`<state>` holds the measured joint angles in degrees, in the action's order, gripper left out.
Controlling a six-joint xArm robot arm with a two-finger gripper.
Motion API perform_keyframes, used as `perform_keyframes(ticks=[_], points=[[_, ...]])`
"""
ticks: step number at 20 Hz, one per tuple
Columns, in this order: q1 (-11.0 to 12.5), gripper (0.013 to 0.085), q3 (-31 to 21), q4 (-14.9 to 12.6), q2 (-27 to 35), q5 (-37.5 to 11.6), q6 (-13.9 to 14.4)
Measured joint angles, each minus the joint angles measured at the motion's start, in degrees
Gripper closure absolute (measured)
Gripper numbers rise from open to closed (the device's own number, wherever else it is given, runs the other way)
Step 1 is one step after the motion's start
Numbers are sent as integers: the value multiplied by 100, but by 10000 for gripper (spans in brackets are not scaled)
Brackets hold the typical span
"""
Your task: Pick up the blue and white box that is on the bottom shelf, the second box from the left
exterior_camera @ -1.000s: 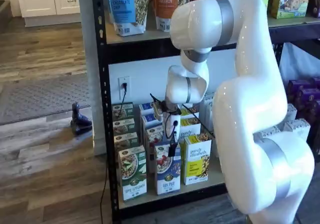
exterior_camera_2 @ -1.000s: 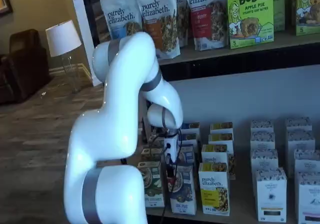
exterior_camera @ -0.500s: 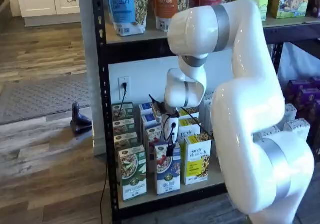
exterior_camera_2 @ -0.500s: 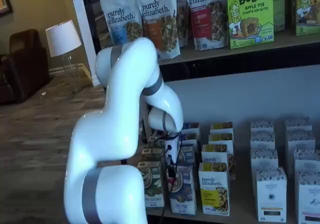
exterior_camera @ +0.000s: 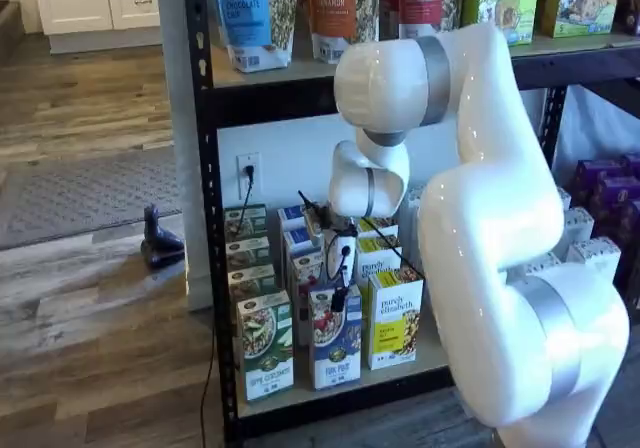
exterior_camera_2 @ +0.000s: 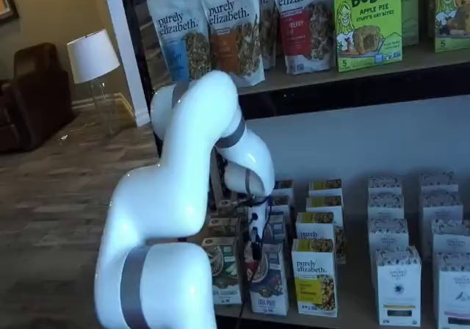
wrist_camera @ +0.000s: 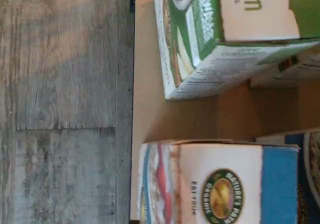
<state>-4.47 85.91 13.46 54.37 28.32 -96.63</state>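
One tall blue and white cardboard box (exterior_camera: 335, 336) stands upright directly beneath the white two-finger gripper (exterior_camera: 340, 298), long axis vertical. Its fingers show side-on, presumably spread wide and empty, just above the box top

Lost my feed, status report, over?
Gripper above the box row, grip unclear. Blue and white box upright on bottom shelf, not held. Nothing blocking.

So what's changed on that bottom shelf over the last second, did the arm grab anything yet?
Nothing grabbed yet. The arm has sunk a little and leaned closer to the bottom shelf, bringing the gripper lower over the front blue and white box. Whether its jaws are apart cannot be made out. The boxes stand as before.
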Motion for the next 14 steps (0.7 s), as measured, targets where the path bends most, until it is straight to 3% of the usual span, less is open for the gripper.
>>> perform_keyframes(ticks=[7, 14], points=[[28, 130, 866, -610, 479, 746, 526], [5, 130, 1189, -902, 708, 988, 794]])
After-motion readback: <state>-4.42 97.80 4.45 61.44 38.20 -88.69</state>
